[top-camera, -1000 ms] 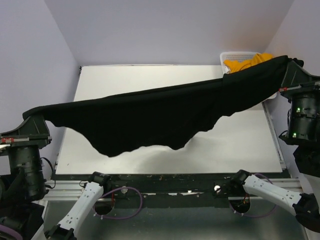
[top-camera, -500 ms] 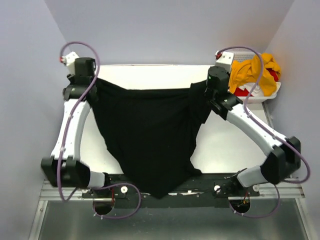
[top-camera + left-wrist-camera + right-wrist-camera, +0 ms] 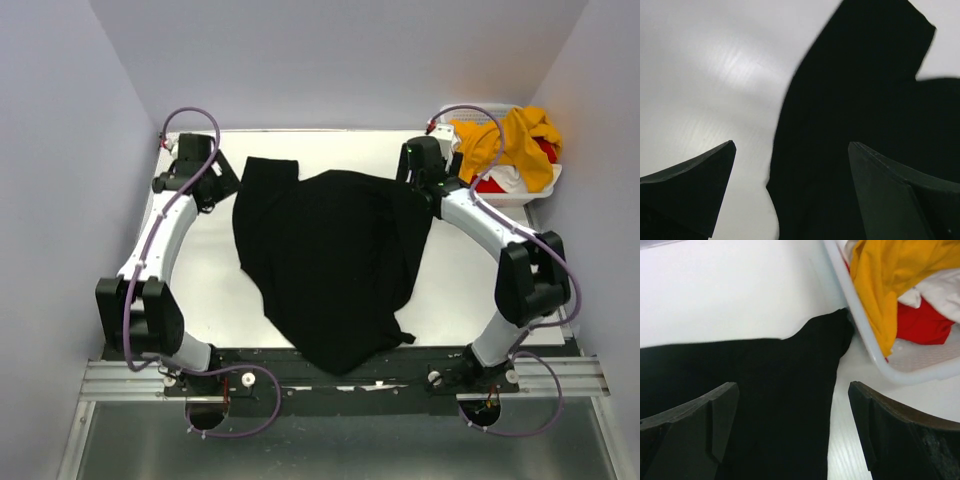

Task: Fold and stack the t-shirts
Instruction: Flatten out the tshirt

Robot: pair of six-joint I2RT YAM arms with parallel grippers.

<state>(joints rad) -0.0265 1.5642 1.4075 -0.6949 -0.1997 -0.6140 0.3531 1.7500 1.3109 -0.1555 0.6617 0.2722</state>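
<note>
The large black t-shirt (image 3: pixel 330 255) lies spread and rumpled on the white table (image 3: pixel 470 270), its lower tip reaching over the near edge. My left gripper (image 3: pixel 225 187) is open just above the shirt's far-left sleeve, and cloth (image 3: pixel 855 100) shows between its fingers (image 3: pixel 690 190), untouched. My right gripper (image 3: pixel 418 185) is open over the far-right sleeve (image 3: pixel 765 395), with nothing gripped. The mustard-yellow (image 3: pixel 505 140), red (image 3: pixel 920 322) and white (image 3: pixel 945 290) t-shirts are heaped in the basket.
The white slatted basket (image 3: pixel 520 197) stands at the far right corner; its rim (image 3: pixel 865 347) is close to my right gripper. Purple walls enclose the table on three sides. Bare tabletop (image 3: pixel 705 75) lies left of the black shirt.
Both grippers carried the black shirt to the far side and opened. The shirt has dropped from their hold and now lies on the table.
</note>
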